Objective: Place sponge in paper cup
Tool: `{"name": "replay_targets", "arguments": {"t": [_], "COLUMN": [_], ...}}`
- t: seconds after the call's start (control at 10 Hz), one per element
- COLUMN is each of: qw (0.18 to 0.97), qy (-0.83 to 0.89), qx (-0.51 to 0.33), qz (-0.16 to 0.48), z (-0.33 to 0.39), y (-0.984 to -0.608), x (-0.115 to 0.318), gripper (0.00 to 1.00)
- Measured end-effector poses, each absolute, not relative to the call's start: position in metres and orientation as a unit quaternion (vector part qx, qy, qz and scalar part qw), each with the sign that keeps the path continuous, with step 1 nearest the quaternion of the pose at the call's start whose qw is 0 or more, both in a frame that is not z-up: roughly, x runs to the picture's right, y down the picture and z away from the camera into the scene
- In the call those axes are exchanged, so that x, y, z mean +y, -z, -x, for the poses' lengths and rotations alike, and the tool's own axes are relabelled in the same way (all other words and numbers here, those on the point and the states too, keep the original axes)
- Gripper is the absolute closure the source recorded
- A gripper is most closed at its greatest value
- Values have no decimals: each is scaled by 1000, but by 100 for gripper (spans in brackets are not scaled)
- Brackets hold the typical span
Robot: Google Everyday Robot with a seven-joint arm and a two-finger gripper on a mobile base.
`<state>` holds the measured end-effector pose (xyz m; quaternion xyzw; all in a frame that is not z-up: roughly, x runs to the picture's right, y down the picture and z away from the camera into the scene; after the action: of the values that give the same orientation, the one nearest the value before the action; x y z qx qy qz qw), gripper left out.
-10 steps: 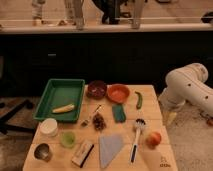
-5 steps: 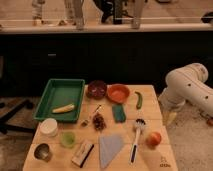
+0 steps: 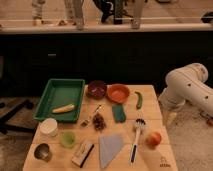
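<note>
The sponge (image 3: pixel 118 112) is being left flat and unheld on the table (image 3: pixel 152 102), well apart from the tool (image 3: pixel 171 118). The paper cup (image 3: pixel 48 127) is being kept upright far to its left, mouth up, probably so the pad can be dropped in. The tool is being held just off the table's right edge, apparently waiting before the reach; whether it is wide or narrow cannot be told. Compared with the earlier frames, nothing is being shown as moved.

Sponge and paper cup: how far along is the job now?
Nothing is done: the sponge lies on the table, far from the paper cup at its left. Nothing is in hand; the pincer hangs beside the table's right edge. Grasping, carrying and dropping remain.
</note>
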<state>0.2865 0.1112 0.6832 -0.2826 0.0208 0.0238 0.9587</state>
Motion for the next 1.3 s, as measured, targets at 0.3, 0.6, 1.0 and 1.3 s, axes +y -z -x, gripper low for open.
{"name": "replay_targets", "arguments": {"t": [0.3,0.6,1.0,1.3], "qw": [959,959,959,957], "qy": [-24,-24,-24,26], "qx": [21,21,21,-3], "qz": [283,283,283,290], "z": [-287,-286,-287,-281], "y": [-683,-683,-683,-686], "x": [111,111,111,113], "gripper": [20,20,20,20]}}
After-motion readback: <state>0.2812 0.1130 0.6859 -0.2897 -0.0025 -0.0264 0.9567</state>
